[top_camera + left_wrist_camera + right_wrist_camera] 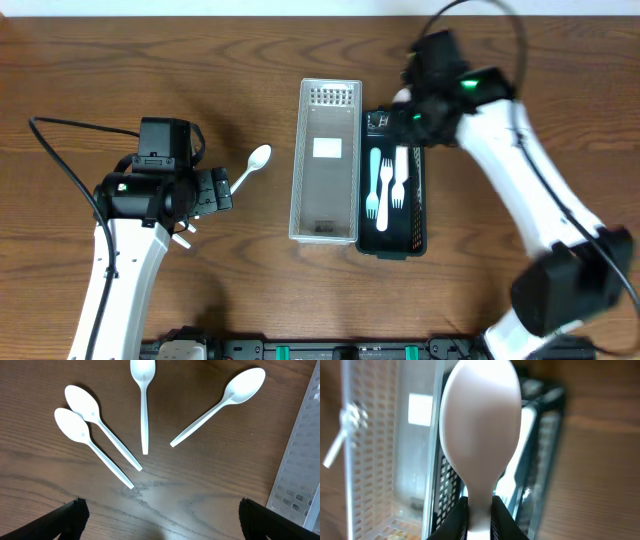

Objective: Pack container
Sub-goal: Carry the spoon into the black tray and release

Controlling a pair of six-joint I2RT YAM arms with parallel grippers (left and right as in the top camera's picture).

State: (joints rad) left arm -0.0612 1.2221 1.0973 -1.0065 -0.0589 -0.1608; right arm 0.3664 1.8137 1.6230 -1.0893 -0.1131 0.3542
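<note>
One spoon [480,435] | handle pinched between right fingers [454,524] | near black tray [547,415]

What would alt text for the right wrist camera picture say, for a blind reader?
A white plastic spoon fills the view, its handle pinched in the right gripper. Blurred behind it are a clear bin and a black basket on a wooden table.
</note>
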